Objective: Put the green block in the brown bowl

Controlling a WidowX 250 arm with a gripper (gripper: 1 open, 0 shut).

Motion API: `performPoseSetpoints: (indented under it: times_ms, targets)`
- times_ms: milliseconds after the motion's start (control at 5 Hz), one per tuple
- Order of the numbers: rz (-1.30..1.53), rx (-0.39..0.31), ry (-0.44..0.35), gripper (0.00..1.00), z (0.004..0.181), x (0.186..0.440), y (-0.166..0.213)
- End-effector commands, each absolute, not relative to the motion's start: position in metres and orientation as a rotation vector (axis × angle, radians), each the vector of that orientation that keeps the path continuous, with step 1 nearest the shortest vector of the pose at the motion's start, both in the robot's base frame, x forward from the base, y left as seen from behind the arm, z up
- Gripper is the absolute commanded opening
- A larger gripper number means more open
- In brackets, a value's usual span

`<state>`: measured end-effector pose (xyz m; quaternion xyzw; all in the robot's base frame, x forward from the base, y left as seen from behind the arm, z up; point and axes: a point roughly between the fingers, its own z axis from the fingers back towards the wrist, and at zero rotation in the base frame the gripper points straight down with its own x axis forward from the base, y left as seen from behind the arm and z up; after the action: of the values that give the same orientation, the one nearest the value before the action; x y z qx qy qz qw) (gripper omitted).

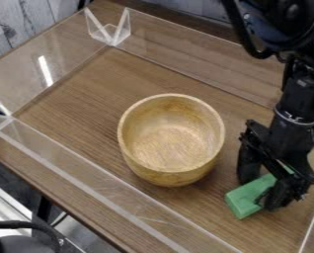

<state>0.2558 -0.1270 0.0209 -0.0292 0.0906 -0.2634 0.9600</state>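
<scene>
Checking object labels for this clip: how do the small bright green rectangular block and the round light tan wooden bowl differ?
The small bright green rectangular block is flat-faced and solid; the round light tan wooden bowl is curved, hollow and empty. The block is far smaller than the bowl. The block lies between the open black gripper's fingers; the bowl stands apart, untouched. Both rest on the wooden tabletop.
</scene>
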Motion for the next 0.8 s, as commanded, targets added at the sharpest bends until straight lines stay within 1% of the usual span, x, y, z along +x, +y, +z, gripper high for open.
performPoseSetpoints:
  times_ms: [0,600]
  targets:
    - [-0.542,-0.069,0.153,1.00,0.0263,0.2644,-0.1295]
    - [-0.545,-0.073,0.166,1.00,0.0241,0.2688,-0.1286]
